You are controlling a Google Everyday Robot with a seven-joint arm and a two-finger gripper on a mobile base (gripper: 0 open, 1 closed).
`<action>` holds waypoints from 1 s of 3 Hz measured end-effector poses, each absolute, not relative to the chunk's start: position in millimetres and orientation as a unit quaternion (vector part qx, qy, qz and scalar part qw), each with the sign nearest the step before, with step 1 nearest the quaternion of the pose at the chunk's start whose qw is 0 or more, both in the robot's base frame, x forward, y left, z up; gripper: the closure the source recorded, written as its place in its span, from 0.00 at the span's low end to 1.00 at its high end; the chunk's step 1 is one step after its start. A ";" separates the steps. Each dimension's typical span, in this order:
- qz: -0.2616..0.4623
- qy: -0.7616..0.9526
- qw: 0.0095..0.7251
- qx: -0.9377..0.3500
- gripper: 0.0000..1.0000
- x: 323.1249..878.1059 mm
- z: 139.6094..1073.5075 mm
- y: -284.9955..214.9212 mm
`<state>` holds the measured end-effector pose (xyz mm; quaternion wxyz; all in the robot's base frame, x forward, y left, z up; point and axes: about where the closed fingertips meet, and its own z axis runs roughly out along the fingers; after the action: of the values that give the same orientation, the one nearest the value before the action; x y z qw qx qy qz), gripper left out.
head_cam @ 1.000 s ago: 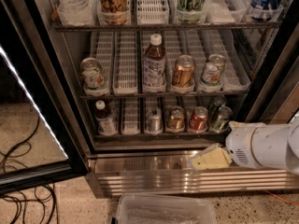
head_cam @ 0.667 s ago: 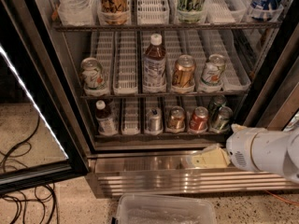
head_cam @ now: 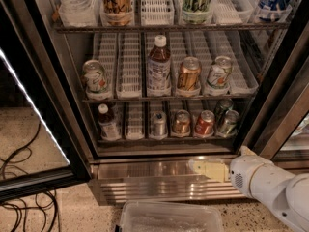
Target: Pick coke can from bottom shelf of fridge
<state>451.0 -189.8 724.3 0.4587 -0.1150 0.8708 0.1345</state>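
The coke can (head_cam: 204, 123), red with a silver top, stands upright on the bottom shelf (head_cam: 164, 140) of the open fridge (head_cam: 159, 182). It is in the lane right of centre, between a copper-brown can (head_cam: 181, 122) and a green can (head_cam: 227, 123). My gripper (head_cam: 205, 168), cream coloured on a white arm, points left in front of the ribbed steel base. It is below the coke can and outside the shelf, touching no can.
A silver can (head_cam: 159, 123) and a small bottle (head_cam: 107, 122) share the bottom shelf. The rack above holds a bottle (head_cam: 159, 65) and several cans. The glass door (head_cam: 34, 129) hangs open at left, with cables (head_cam: 19, 197) on the floor. A clear plastic bin (head_cam: 169, 217) sits below the base.
My arm has sunk a little and shifted slightly left in front of the fridge base. The cans have not moved.
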 end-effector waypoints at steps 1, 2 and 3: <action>0.122 0.855 0.501 -0.062 0.00 478.5 717.4 -203.4; 0.106 0.852 0.511 -0.046 0.00 485.3 717.5 -213.8; 0.106 0.851 0.512 -0.046 0.00 485.3 717.5 -213.8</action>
<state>485.3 -213.8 717.5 0.5115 -0.0464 0.8515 0.1057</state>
